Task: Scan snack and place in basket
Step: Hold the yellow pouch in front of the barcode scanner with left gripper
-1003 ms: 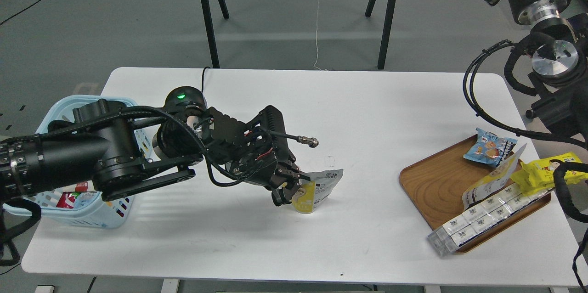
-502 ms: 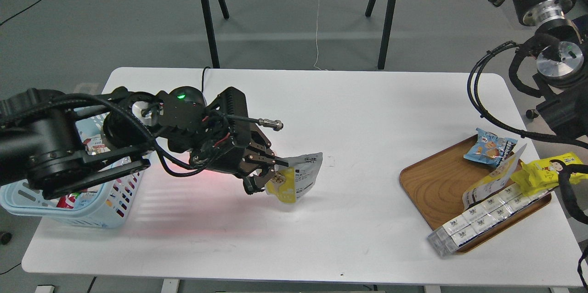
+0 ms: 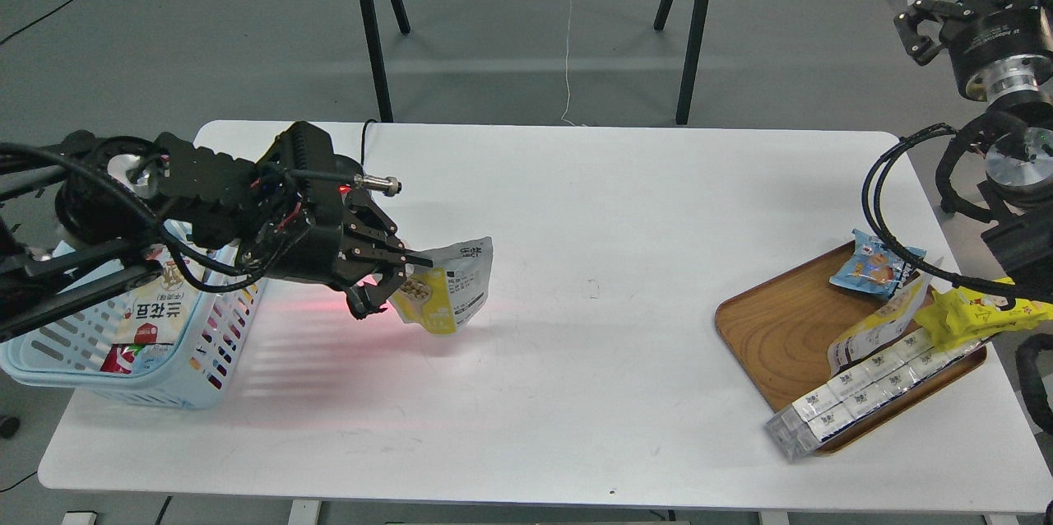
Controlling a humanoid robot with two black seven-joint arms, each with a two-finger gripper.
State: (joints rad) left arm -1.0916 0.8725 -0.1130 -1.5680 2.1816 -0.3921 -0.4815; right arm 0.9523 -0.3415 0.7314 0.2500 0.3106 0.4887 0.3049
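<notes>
A grey floor with loose cables and the black legs of a stand lies behind the white rectangular table (image 3: 625,204) in front of us. Above the left half of that table we hold the small flat yellow pouch (image 3: 444,290), its round picture of brown nuts facing us and its white printed part on the right. It hangs clear of the tabletop, tilted, with a faint red glow on the surface just beneath and to the left of it. Our left gripper (image 3: 393,280) has its two fingers closed on the pouch's left edge, one finger above and one below.

Just to the left of the gripper, at the table's left edge, stands the light blue rectangular plastic basket (image 3: 189,381) with slotted sides; our left arm crosses over its top, and printed packets show inside it.

Well apart, at the table's right edge, sits the brown wooden tray (image 3: 781,327). On it lie a blue packet showing biscuits (image 3: 874,263), a bright yellow packet (image 3: 971,313) and a long clear pack of small white cartons (image 3: 864,389) that overhangs the tray's front.

Our right gripper (image 3: 925,19) is raised high at the upper right, off the table; we cannot tell how far its fingers are apart.
</notes>
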